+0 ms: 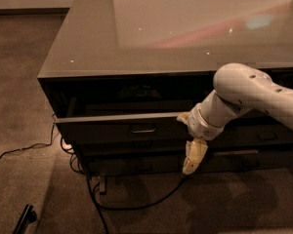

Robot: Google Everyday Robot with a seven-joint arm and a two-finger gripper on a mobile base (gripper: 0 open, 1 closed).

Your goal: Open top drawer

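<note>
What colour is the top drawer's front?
The top drawer is dark grey, camera view; the tool is right of its handle.

Dim, warm amber light all round, and the glossy cabinet top (88,45) catches a pale sheen with a pink-and-blue reflected streak and tiny bright specks up at one o'clock. The mouth of the top drawer (107,130) sits in near-black shadow, while the pale gripper (189,138), fingers spread, just off centre toward four o'clock, is the brightest thing down low. Soft shadows pool on the floor (19,82) from six round to five o'clock.
</note>
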